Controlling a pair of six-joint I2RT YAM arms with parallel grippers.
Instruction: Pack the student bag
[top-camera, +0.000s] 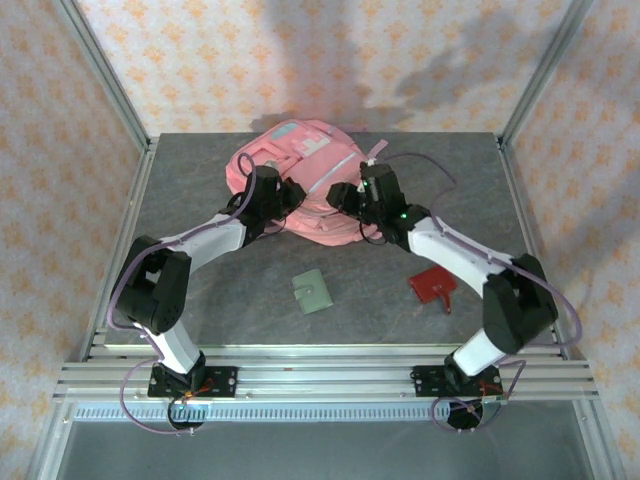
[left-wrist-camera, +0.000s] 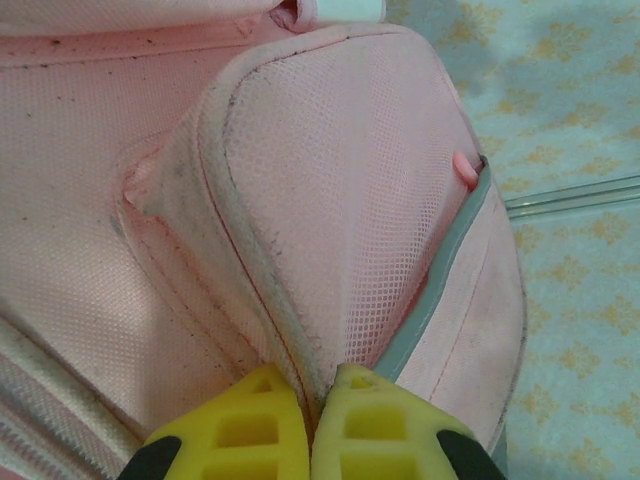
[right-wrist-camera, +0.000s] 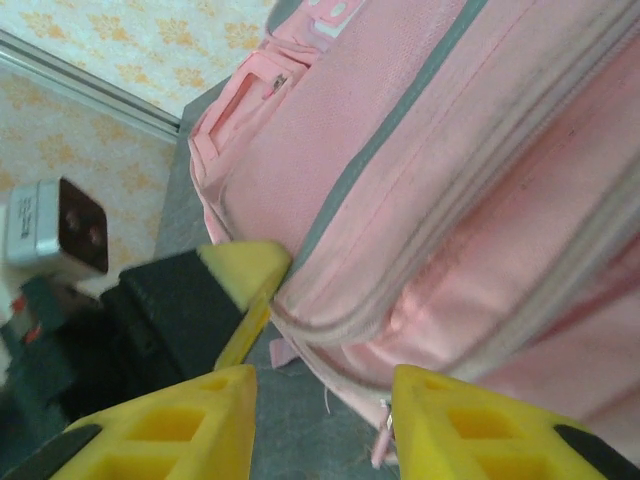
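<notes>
The student bag (top-camera: 300, 160) is a large pink backpack with grey stripe trim, lying at the back middle of the grey table. My left gripper (top-camera: 292, 197) is at the bag's near left side. In the left wrist view its yellow fingers (left-wrist-camera: 270, 420) are shut on a fold of the bag's pink mesh fabric (left-wrist-camera: 330, 180). My right gripper (top-camera: 336, 196) is at the bag's near right side and stands open (right-wrist-camera: 322, 400). The bag's zippered edge (right-wrist-camera: 450, 180) and a zip pull (right-wrist-camera: 383, 440) hang just in front of its right finger, touching nothing. The left arm's yellow fingers (right-wrist-camera: 240, 268) show beside it.
A flat green pouch (top-camera: 313, 292) lies on the table in front of the bag. A red object (top-camera: 432, 287) lies to its right, next to the right arm. Aluminium posts (top-camera: 105, 70) stand at the back corners and a rail (top-camera: 320, 375) runs along the near edge.
</notes>
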